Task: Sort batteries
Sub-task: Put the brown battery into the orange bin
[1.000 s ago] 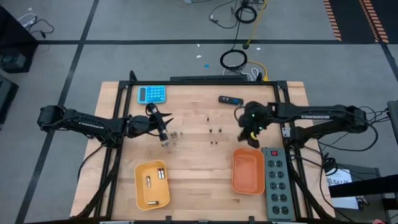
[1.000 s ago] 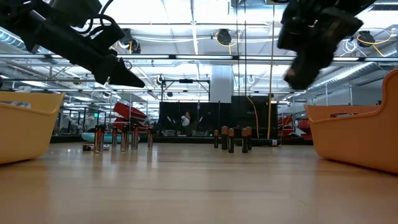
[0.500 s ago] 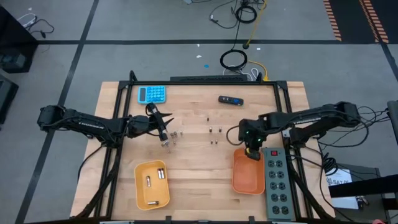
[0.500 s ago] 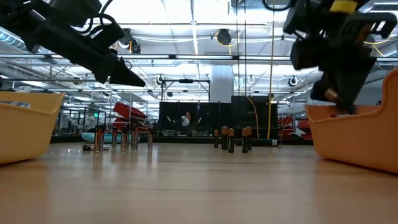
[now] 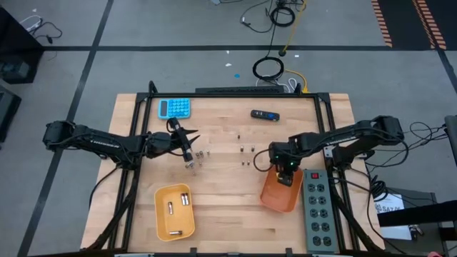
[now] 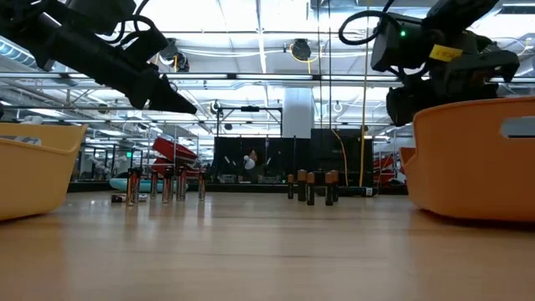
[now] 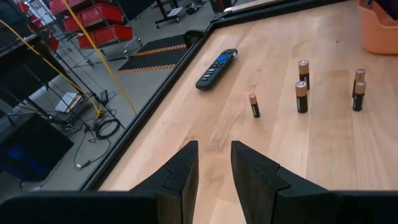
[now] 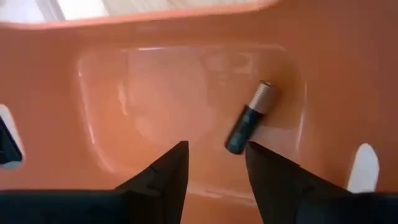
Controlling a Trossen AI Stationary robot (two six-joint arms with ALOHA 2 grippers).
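Small batteries stand on end on the wooden table: a silvery group (image 5: 200, 155) (image 6: 167, 186) by my left gripper, and darker ones (image 5: 246, 148) (image 6: 311, 186) (image 7: 302, 94) mid-table. A yellow tray (image 5: 175, 212) holds a few lying batteries. My left gripper (image 5: 187, 152) (image 7: 214, 165) hovers open above the silvery group. My right gripper (image 5: 285, 173) (image 8: 214, 165) is open and reaches down into the orange tray (image 5: 275, 196) (image 6: 468, 159). One dark battery (image 8: 249, 119) lies on that tray's floor just beyond the fingers. My right gripper has its open fingers (image 8: 171, 171) inside the orange tray, coming from above at the tray's far end (image 5: 285, 177). Whether they touch its floor or wall, I cannot tell. The battery lies free of them.
A black oblong gadget with a blue end (image 5: 264, 114) (image 7: 216, 67) and a blue calculator (image 5: 175, 108) lie near the far edge. A grey power strip (image 5: 318, 210) sits right of the orange tray. Bare wood lies between the two trays.
My right gripper moved from mid-table toward the near edge and down into the orange tray. The tray then shifted toward the table's left and turned askew. My left arm kept still.
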